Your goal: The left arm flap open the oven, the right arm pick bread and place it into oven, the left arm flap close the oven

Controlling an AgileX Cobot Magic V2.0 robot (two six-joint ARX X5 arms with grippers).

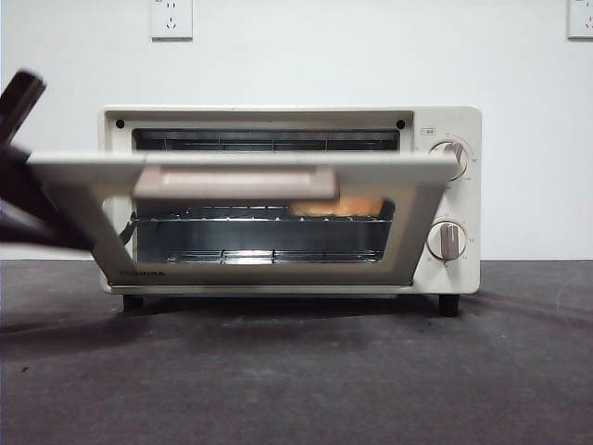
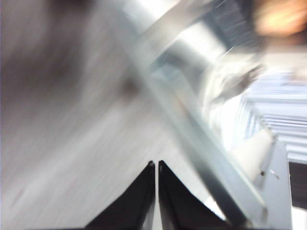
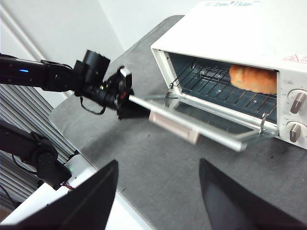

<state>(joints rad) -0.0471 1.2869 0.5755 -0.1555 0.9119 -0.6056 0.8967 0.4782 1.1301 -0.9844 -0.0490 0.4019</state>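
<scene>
The bread (image 3: pixel 253 79) sits on the wire rack inside the oven (image 1: pixel 451 199), off toward the knob side, long axis running across the oven's width. The door (image 1: pixel 232 169) is half open, at a slant. The left gripper (image 3: pixel 125 109), jaws nearly pinched together, is at the door's far corner. The right gripper (image 3: pixel 158 191) hangs back, well apart, jaws half open and empty.

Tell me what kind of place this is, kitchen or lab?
Probably a robot lab or test bench, not a kitchen. The oven stands alone on a dark grey table against a bare white wall with a socket. The left gripper works its door, bread inside.
</scene>
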